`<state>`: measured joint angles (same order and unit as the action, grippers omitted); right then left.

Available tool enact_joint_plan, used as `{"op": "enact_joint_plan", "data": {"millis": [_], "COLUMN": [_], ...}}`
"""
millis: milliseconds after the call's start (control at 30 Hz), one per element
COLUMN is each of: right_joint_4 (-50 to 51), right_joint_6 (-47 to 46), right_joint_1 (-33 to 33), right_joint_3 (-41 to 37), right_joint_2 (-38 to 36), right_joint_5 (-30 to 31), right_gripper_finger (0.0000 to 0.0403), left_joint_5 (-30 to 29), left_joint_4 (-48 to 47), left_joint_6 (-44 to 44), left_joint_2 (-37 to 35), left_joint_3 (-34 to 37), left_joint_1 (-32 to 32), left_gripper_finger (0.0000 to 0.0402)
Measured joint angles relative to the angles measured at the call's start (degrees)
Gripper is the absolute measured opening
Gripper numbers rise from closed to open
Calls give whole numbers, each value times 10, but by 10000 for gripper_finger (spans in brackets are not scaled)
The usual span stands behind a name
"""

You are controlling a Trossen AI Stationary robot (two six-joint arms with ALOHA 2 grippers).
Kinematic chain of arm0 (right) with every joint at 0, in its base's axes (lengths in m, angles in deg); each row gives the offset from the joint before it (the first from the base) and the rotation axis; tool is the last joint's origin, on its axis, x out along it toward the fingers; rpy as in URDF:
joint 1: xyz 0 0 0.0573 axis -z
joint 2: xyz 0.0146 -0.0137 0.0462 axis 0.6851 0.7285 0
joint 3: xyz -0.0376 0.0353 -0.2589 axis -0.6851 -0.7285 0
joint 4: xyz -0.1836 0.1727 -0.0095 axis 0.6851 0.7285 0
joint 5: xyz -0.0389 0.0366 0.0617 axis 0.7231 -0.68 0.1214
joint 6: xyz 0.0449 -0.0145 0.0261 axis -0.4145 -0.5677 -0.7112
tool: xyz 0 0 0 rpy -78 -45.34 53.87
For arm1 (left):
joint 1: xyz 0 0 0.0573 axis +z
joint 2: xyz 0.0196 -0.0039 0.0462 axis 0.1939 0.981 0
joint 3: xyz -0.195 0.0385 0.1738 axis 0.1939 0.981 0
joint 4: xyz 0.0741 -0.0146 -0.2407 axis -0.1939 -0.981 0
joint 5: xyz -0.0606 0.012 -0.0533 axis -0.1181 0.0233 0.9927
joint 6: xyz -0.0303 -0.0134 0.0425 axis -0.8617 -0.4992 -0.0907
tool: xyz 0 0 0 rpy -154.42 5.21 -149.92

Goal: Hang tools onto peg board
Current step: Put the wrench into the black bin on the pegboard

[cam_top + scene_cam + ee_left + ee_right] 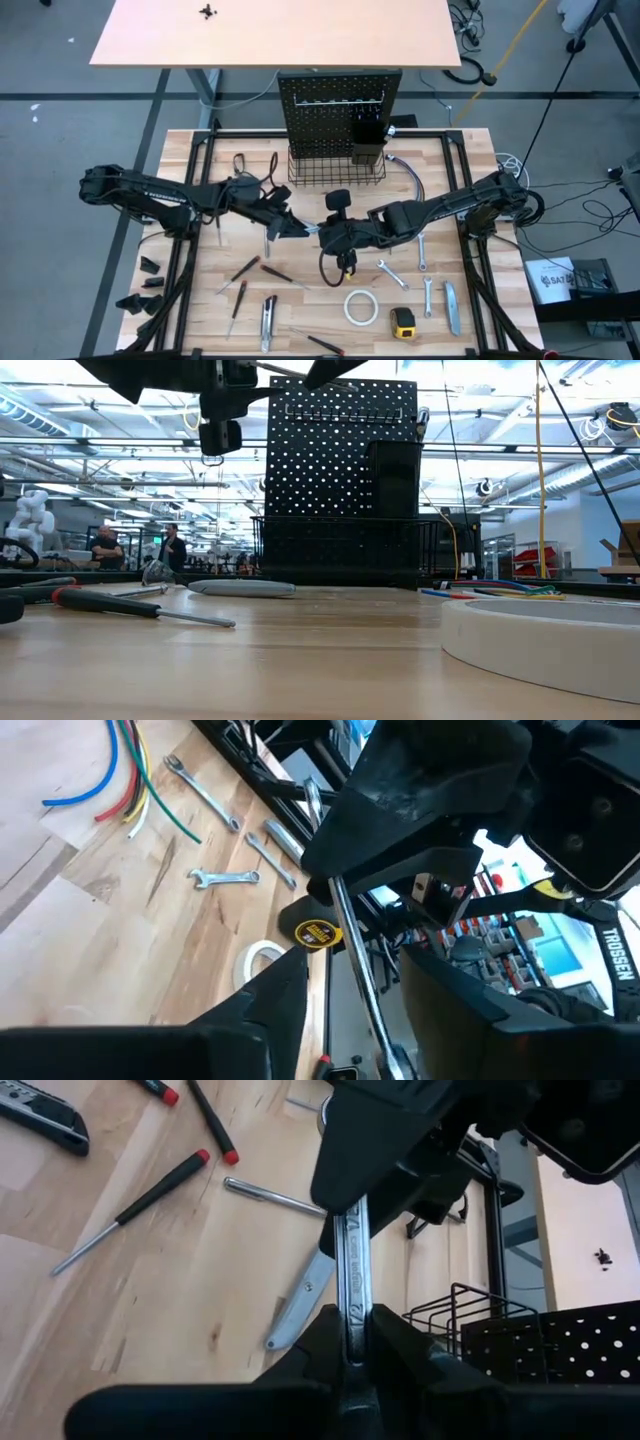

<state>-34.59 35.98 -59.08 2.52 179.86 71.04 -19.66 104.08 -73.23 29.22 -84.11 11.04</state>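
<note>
While the right gripper's jaws clasp one wrench [352,1280], three wrenches [392,274] lie below.

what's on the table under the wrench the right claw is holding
Under the wrench clamped in the right claw lie bare wood and a grey utility knife. The wrench's far end is covered by the left claw.

Two arms [150,195]; four wrenches [391,274] counted, one of them held by the right gripper; four screwdrivers [243,268]; two knives [452,307]; one tape roll [360,307]; one tape measure [403,321]; one peg board [337,108]
</note>
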Motion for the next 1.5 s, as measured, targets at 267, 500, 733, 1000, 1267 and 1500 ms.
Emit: {"op": "enact_joint_plan", "data": {"millis": [267,500,733,1000,1267,1500], "right_joint_4": [7,10,-23,13,179,-28], "right_joint_6": [-9,-16,-17,-45,-151,-157], "right_joint_1": [0,0,0,-8,-35,-47], "right_joint_3": [0,0,-1,113,274,136], "right_joint_2": [1,2,2,-7,-50,-160], "right_joint_5": [-1,1,-21,-17,-12,34], "right_gripper_finger": [29,29,87,231,250,228], "left_joint_5": [-19,-14,-18,-49,-100,-187], "left_joint_4": [-22,-25,-27,-36,-30,-41], "left_joint_6": [20,30,33,40,86,200], "left_joint_2": [1,2,2,0,-125,-252], "left_joint_3": [0,-1,-1,0,-6,-56], "left_joint_1": [0,0,0,18,59,63], "left_gripper_finger": [109,17,11,11,11,11]}}
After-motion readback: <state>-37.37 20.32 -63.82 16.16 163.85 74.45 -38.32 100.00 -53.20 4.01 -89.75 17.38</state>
